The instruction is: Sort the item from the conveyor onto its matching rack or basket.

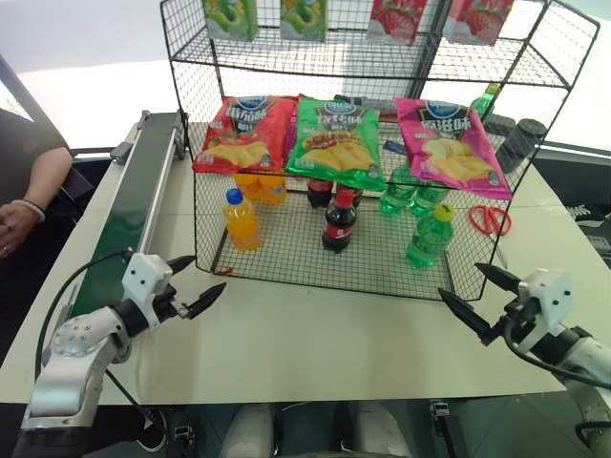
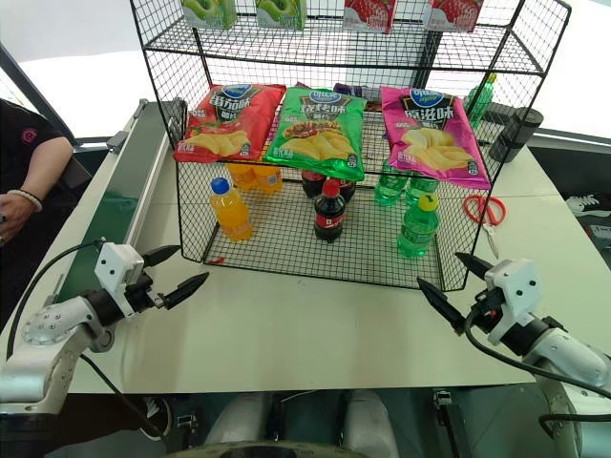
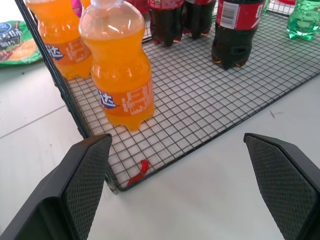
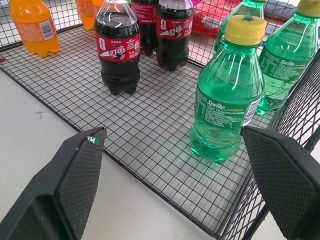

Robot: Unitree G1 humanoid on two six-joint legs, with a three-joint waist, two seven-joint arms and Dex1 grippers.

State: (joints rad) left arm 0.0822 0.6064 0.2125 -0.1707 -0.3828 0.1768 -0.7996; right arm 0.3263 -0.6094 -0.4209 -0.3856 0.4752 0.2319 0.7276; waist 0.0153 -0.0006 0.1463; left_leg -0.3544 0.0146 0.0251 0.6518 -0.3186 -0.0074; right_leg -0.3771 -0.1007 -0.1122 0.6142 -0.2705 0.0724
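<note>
A green soda bottle (image 1: 430, 237) with a yellow cap stands upright near the front right corner of the black wire basket (image 1: 286, 272), the bottom tier of the rack. Two more green bottles (image 1: 409, 194) stand behind it. The dark-green conveyor (image 1: 134, 205) runs along the table's left side with nothing on its belt. My left gripper (image 1: 205, 275) hovers open and holds nothing, just outside the basket's front left corner. Outside the front right corner my right gripper (image 1: 460, 281) is open too, with the green bottle (image 4: 227, 95) standing a little beyond its fingers.
Orange-drink bottles (image 1: 241, 219) and cola bottles (image 1: 339, 221) stand in the basket. Chip bags (image 1: 336, 141) lie on the shelf above. Red scissors (image 1: 489, 219) and a dark tumbler (image 1: 520, 143) sit at the right. A person's hand (image 1: 14, 221) rests beside the conveyor.
</note>
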